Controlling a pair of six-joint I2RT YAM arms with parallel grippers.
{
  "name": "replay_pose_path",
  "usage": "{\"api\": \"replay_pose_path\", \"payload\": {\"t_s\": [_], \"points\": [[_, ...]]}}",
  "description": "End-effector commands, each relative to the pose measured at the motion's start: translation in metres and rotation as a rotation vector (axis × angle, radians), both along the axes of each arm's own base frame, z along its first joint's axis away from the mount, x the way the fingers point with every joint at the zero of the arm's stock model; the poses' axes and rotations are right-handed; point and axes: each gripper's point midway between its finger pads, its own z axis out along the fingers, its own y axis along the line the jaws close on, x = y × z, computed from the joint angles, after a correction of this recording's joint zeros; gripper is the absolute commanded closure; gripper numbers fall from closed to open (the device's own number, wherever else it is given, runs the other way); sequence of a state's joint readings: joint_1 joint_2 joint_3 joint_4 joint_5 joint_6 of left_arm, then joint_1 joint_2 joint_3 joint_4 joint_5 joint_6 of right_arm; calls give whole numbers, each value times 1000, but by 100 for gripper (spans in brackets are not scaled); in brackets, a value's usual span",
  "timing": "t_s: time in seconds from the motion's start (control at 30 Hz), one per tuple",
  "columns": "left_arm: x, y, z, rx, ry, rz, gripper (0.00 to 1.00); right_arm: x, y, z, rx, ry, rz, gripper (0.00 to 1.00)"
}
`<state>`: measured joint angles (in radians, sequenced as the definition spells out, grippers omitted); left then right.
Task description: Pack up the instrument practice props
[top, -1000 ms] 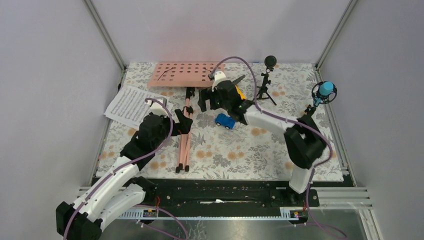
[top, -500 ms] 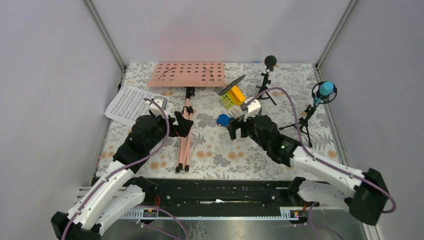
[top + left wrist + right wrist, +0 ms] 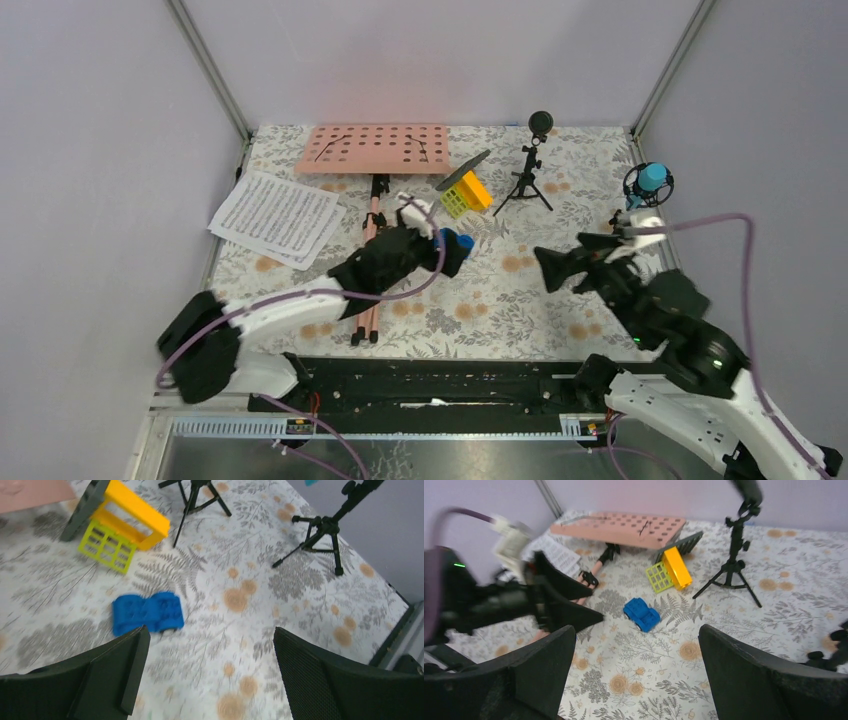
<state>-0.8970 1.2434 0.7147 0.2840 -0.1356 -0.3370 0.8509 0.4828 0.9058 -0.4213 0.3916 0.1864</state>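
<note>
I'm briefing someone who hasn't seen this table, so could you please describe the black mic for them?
Find the pink music stand lying flat at the table's far edge. Right of it, beyond the yellow-green toy block, the black mic stands upright on a black tripod. Its head is black, whereas the blue mic farther right has a blue one.

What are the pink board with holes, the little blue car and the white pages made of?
Pink board: probably plastic, matte, with evenly moulded round holes.
Blue car: likely plastic, one solid colour, rounded bumps.
White pages: paper, thin, flat, printed with lines of music.
</note>
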Motion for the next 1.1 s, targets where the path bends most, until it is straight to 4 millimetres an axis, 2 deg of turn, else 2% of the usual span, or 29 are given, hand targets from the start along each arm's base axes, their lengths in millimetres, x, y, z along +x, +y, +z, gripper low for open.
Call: {"api": "replay_pose_path", "payload": {"t_s": [0.0,0.13,0.27,0.3,0.33,0.4,0.47,0.5,0.6,0.87,0.93,0.97,1.07], "points": [[39,-59,60,-218,-193,-23,1,-25,-48,20,19,-5,-84,0],[67,-106,51,-237,-238,-48,1,-36,-73,25,15,-14,-133,0],[98,-139,32,-227,-257,-26,1,-42,-81,21,0,-11,-135,0],[104,-145,37,-242,-276,-25,1,-43,-81,21,2,-13,-132,0],[110,-152,26,-229,-282,-28,1,-43,-82,21,7,-17,-133,0],[119,-168,20,-216,-295,-44,1,-46,-85,20,12,-28,-135,0],[128,-182,18,-214,-312,-59,1,-47,-90,17,13,-33,-148,0],[133,-190,24,-229,-336,-66,1,-47,-92,15,11,-34,-153,0],[148,-203,25,-253,-371,-56,2,-48,-96,10,6,-43,-164,0],[205,-216,12,-350,-320,-19,21,-48,-104,0,-20,-52,-192,0],[218,-222,-3,-333,-304,-11,21,-47,-104,0,-16,-53,-196,0],[225,-226,1,-338,-311,-6,20,-47,-104,-1,-17,-51,-198,0],[241,-228,-12,-325,-303,22,16,-45,-102,-3,-27,-40,-196,0]]}}
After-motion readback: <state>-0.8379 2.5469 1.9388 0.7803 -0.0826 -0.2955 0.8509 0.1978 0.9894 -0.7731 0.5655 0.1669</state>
